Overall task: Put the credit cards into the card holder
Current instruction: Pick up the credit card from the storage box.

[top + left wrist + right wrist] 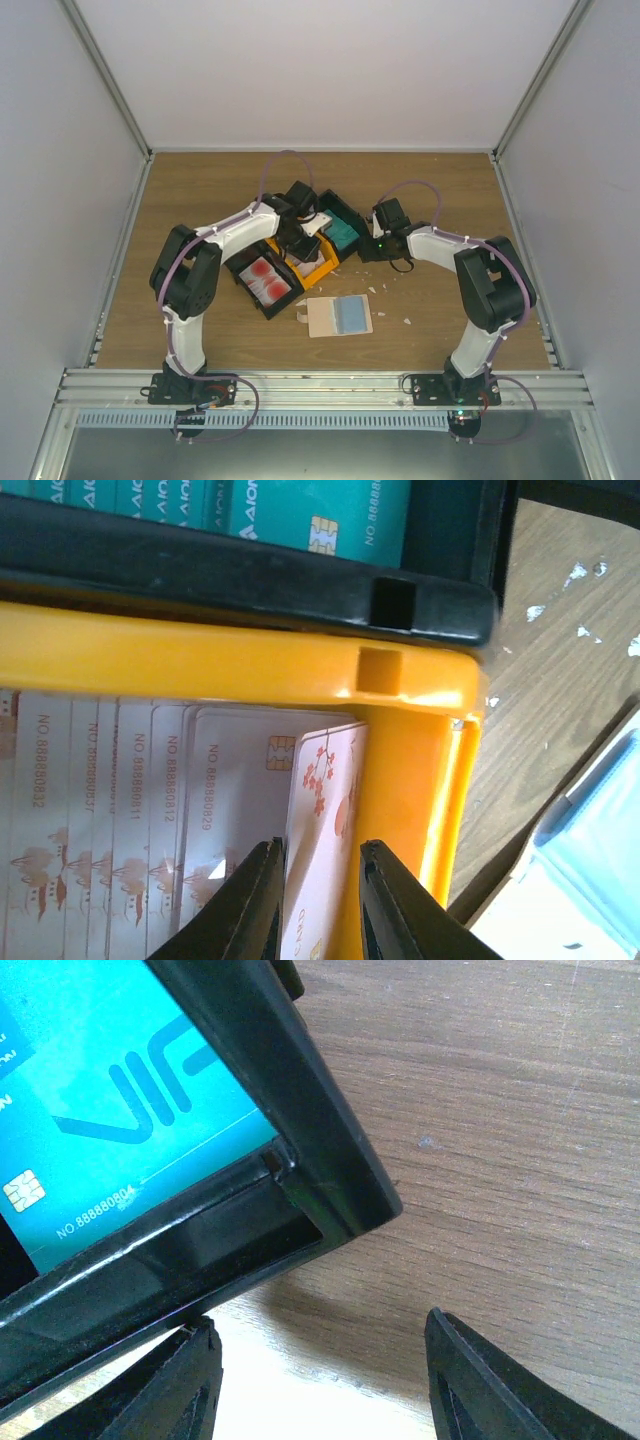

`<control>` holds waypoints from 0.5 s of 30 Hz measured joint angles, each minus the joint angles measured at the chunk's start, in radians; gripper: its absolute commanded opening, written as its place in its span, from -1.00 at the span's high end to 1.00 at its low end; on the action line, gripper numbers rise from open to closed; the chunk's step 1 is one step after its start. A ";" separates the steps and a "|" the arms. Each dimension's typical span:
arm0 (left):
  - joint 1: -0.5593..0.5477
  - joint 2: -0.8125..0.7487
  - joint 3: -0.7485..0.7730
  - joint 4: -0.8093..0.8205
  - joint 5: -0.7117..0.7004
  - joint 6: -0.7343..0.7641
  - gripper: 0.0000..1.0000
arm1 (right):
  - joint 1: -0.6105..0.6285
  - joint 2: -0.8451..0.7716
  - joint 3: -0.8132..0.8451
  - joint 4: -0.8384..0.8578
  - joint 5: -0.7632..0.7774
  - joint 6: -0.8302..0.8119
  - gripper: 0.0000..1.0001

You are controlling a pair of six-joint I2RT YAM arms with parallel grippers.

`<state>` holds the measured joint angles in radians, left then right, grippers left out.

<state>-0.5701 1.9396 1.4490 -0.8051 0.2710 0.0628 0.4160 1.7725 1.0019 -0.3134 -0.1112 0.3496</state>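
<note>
Left gripper (320, 850): jaws narrow about a tilted pink card (325, 790) in orange tray (250, 655), grip unclear; right gripper (320, 1320): open, empty, beside black tray (300, 1110) of teal cards (120, 1110); card holder (340, 315): unfolded on table (200, 195), near trays.

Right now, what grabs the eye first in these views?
The left gripper is down in the orange tray mid-table, straddling a blossom-print card. Nearer the bases lies the card holder, open and showing pale blue pockets. The right gripper hangs open by the teal-card tray.
</note>
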 measured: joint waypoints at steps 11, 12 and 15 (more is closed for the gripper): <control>-0.027 -0.024 -0.029 -0.005 0.057 -0.015 0.44 | 0.000 0.000 -0.002 0.002 -0.002 0.006 -0.13; -0.030 -0.024 -0.031 -0.008 0.064 -0.019 0.44 | 0.000 0.000 -0.002 0.002 -0.002 0.006 -0.13; -0.032 -0.024 -0.037 -0.010 0.084 -0.027 0.41 | 0.000 0.000 -0.002 0.003 -0.002 0.006 -0.13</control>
<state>-0.6025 1.9160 1.4117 -0.8154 0.3550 0.0357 0.4160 1.7725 0.9997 -0.3099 -0.1135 0.3561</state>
